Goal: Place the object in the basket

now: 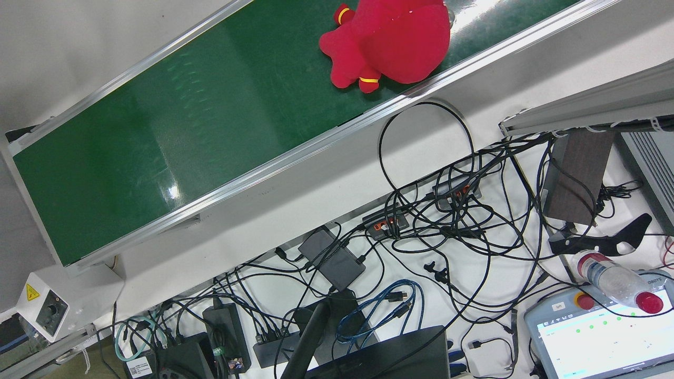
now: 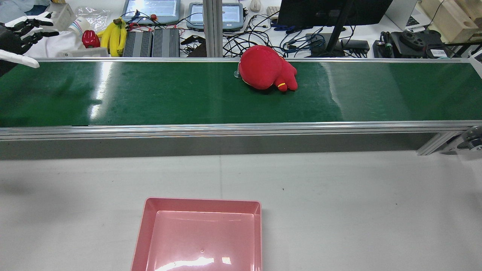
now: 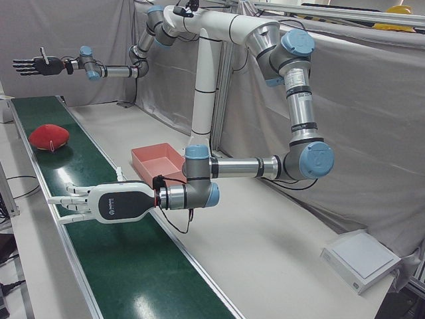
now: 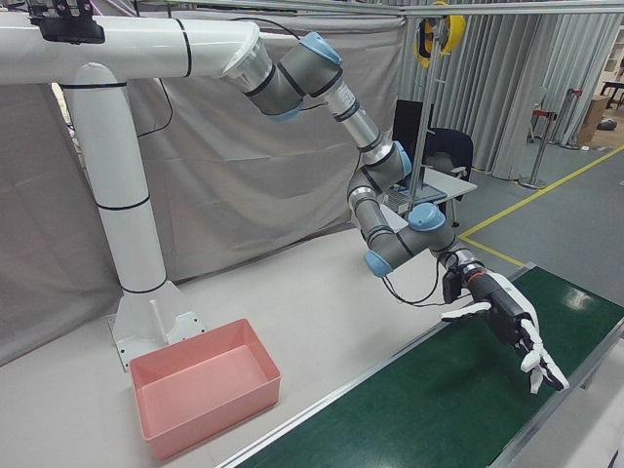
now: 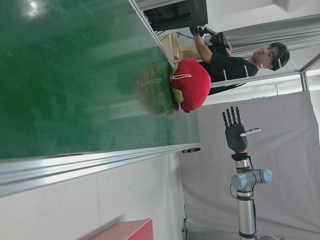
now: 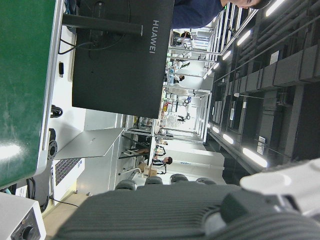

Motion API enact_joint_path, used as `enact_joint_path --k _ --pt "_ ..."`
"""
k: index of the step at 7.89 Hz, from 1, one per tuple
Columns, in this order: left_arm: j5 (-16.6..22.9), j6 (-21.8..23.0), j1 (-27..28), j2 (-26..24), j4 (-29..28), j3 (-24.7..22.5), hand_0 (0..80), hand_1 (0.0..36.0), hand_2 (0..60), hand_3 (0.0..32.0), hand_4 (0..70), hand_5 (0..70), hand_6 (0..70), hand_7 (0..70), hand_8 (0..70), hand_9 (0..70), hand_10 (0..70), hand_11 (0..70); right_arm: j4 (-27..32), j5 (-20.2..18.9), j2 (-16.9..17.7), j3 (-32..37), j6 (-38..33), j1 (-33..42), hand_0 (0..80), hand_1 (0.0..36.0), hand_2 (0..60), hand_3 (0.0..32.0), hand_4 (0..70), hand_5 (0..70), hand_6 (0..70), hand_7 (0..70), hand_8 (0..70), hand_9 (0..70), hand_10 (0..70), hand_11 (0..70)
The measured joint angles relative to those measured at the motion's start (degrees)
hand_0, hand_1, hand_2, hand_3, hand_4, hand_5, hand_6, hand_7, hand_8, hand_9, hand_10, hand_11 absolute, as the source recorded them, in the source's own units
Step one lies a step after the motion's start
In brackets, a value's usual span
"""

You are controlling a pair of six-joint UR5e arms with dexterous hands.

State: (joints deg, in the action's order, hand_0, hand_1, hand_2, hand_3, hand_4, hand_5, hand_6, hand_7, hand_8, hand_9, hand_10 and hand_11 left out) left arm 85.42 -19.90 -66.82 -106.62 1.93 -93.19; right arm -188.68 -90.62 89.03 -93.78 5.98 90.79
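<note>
Plush toy [image 2: 265,73] is parked mid-belt [image 2: 169,94] by the far rail, lying lengthwise along it. It's flanked by the left hand [image 2: 22,32] and the right hand [image 5: 234,132], both splayed and empty, well apart from it. Which one's closer can't be called.

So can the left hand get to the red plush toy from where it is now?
Probably yes. The left hand hovers open over the belt, and the belt between it and the plush toy is bare. The toy lies well off along the belt, so the arm must travel; I can't confirm its full reach.
</note>
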Motion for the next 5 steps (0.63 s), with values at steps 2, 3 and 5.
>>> enact_joint_path --k 2,3,5 --pt "-0.02 -0.04 0.08 0.07 0.03 0.09 58.7 15.7 0.0 0.0 14.9 30.5 6.0 5.2 12.2 18.8 0.0 0.0 0.0 0.0 0.0 0.0 0.0 0.0 0.0 0.0 0.0 0.0 0.0 0.0 0.0 0.0 0.0 0.0 0.0 0.0" --pt "-0.03 -0.08 0.14 0.09 0.09 0.1 58.8 15.5 0.0 0.0 15.2 30.8 6.2 5.4 12.9 19.8 0.0 0.0 0.01 0.0 0.0 0.0 0.0 0.0 0.0 0.0 0.0 0.0 0.0 0.0 0.0 0.0 0.0 0.0 0.0 0.0" --pt "-0.07 -0.1 0.19 0.29 0.17 0.11 59.1 15.5 0.0 0.0 15.7 31.4 6.2 5.2 13.2 20.1 0.0 0.0 -0.02 0.0 0.0 0.0 0.0 0.0 0.0 0.0 0.0 0.0 0.0 0.0 0.0 0.0 0.0 0.0 0.0 0.0"
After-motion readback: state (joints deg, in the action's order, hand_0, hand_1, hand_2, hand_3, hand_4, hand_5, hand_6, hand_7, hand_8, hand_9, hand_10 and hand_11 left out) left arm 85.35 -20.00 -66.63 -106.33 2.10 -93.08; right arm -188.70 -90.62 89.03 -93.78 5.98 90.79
